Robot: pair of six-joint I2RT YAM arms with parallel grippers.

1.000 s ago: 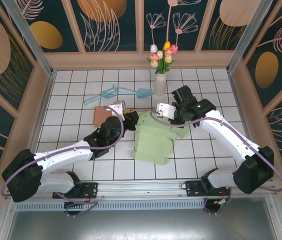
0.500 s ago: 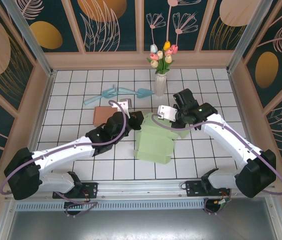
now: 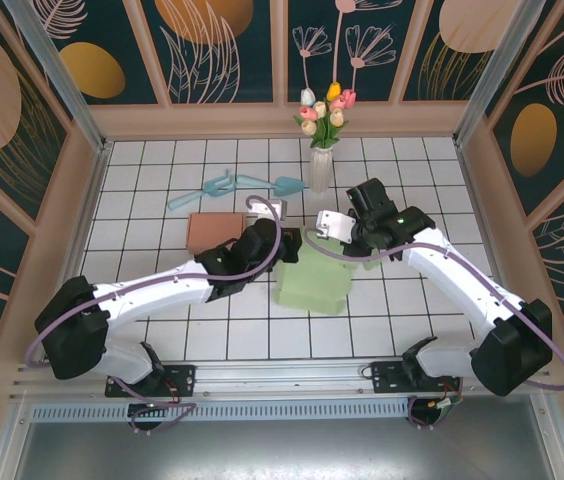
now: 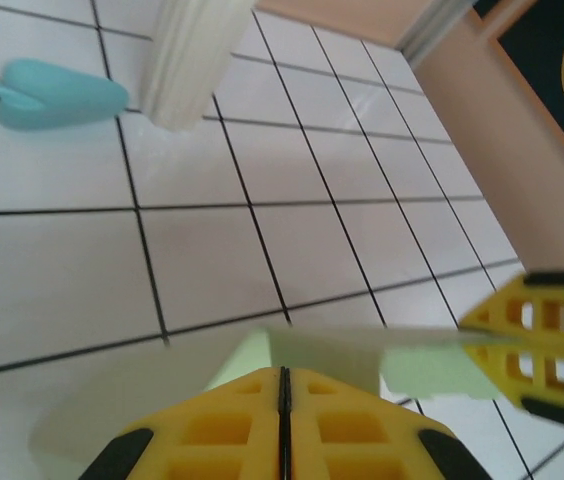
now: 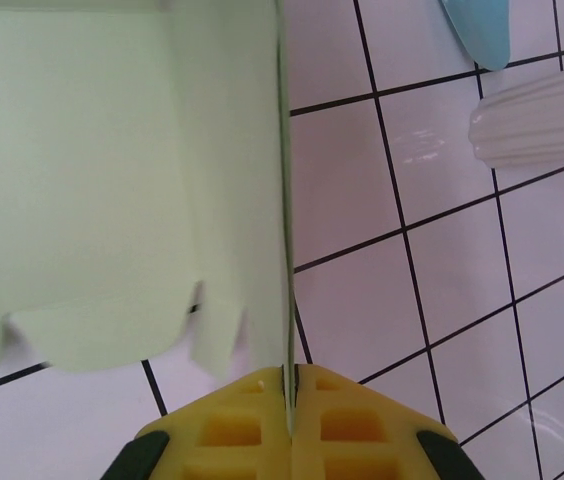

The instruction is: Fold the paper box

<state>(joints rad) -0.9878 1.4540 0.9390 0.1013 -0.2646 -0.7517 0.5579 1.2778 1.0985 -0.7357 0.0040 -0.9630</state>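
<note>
The pale green paper box (image 3: 314,287) lies partly folded on the white tiles between my two arms. My right gripper (image 3: 350,244) sits at its far right corner. In the right wrist view its yellow fingers (image 5: 252,420) are shut on an upright panel edge, at the right gripper (image 5: 289,372), with the paper box (image 5: 112,180) spreading left. My left gripper (image 3: 290,245) is at the box's far left corner. Its jaws are nearly shut at the left gripper (image 4: 282,372). The tips press against a green flap (image 4: 342,352). The right gripper's yellow finger (image 4: 547,335) shows just beyond.
A ribbed white vase (image 3: 320,170) with tulips stands behind the box, close to both wrists, and the vase (image 4: 192,60) shows ahead of the left fingers. Light blue scoops (image 3: 232,183) and a brown card (image 3: 212,230) lie at the back left. Wooden walls ring the tiles.
My left gripper has moved right to the box's far corner and its jaws have nearly closed. The box has shifted right and looks more compact. The right gripper has barely moved.
</note>
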